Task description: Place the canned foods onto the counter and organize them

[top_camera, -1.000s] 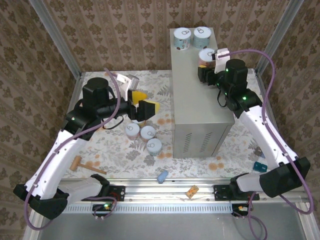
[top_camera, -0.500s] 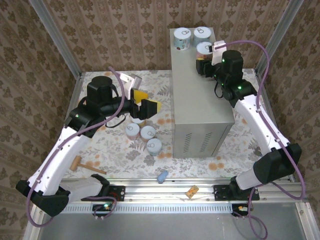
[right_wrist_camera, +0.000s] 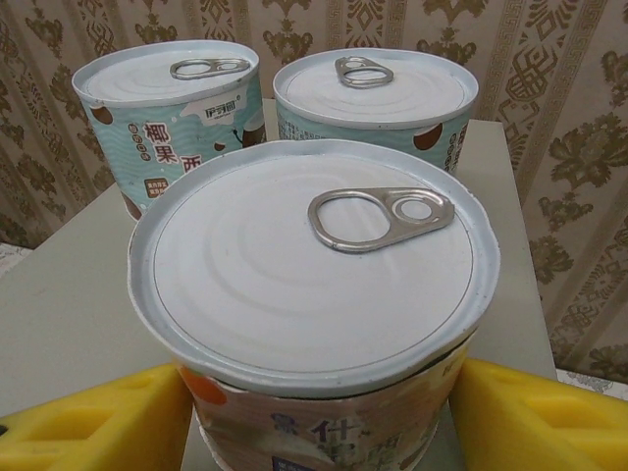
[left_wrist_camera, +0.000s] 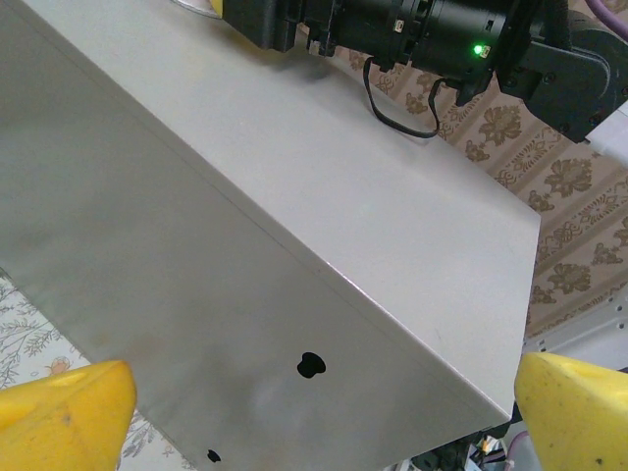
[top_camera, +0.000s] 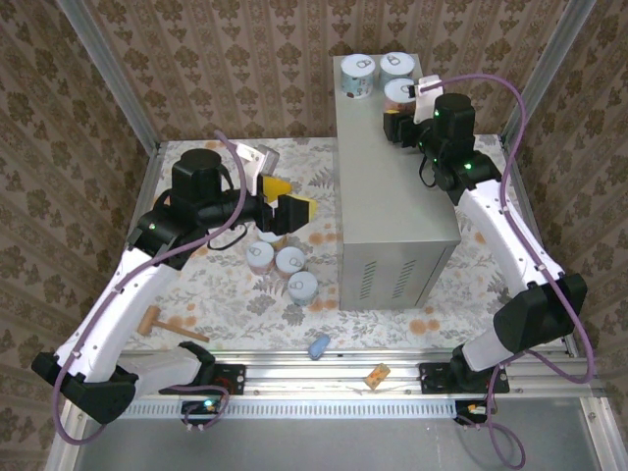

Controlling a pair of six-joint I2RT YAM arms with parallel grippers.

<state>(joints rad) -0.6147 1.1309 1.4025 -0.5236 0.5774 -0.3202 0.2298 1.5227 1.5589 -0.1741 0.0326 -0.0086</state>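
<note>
The counter (top_camera: 392,196) is a tall grey metal box with vent slits on its near face. Two light-blue cans (top_camera: 359,75) (top_camera: 396,67) stand at its far end. My right gripper (top_camera: 400,106) is shut on a third can (top_camera: 399,92), just in front of those two. In the right wrist view this orange-and-white can (right_wrist_camera: 314,285) sits between my yellow fingers (right_wrist_camera: 88,422), with the blue cans (right_wrist_camera: 167,108) (right_wrist_camera: 378,93) beyond it. My left gripper (top_camera: 289,199) hangs open and empty beside the counter's left wall (left_wrist_camera: 245,245). Four cans (top_camera: 260,257) (top_camera: 290,260) (top_camera: 302,287) stand on the floral floor below it.
A small wooden mallet (top_camera: 162,322) lies at the front left. A blue lump (top_camera: 319,345) and a tan block (top_camera: 377,375) rest near the front rail, and a teal object (top_camera: 508,326) at the right. The silvery item (top_camera: 258,158) behind the left gripper is its wrist camera.
My right gripper has carried its can farther back along the counter top, close to the two blue cans. The left arm has barely moved, still open.
</note>
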